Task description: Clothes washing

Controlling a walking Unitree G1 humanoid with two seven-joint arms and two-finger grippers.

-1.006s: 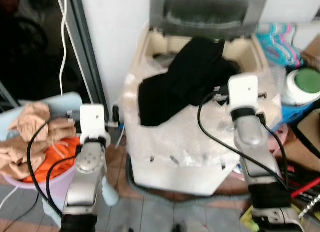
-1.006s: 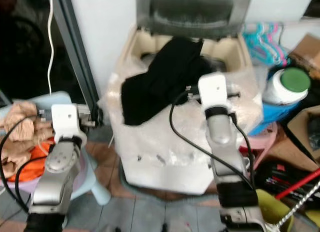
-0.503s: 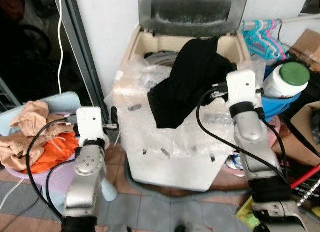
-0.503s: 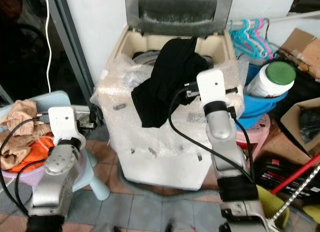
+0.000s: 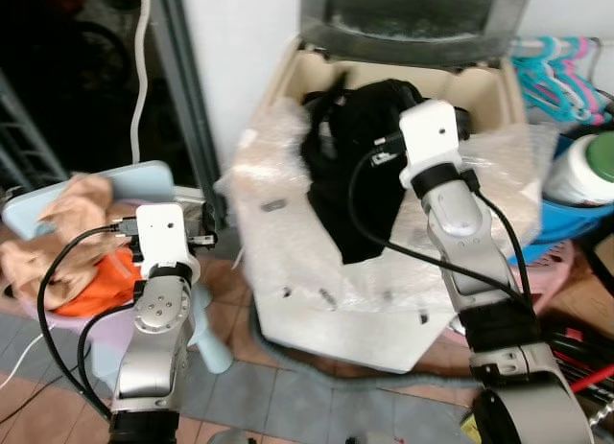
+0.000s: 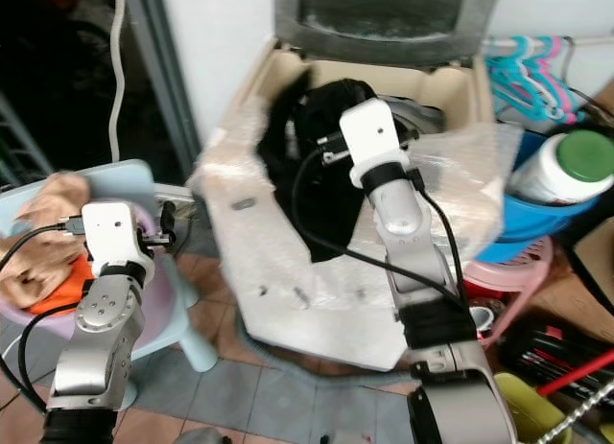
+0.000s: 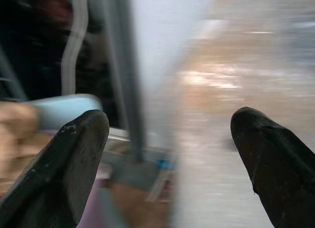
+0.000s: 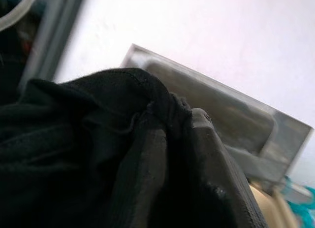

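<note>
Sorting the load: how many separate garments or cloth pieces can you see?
3: black garment over the washer's rim; crumpled beige cloth and orange cloth in the left basket. More may lie beneath.

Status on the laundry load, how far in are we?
Done: washing machine lid is up. In hand: right gripper is shut on the black garment, which hangs over the tub's front rim, not yet fully inside. Left: the basin beside the machine holds an orange garment and beige clothes; left gripper is open near it.
</note>
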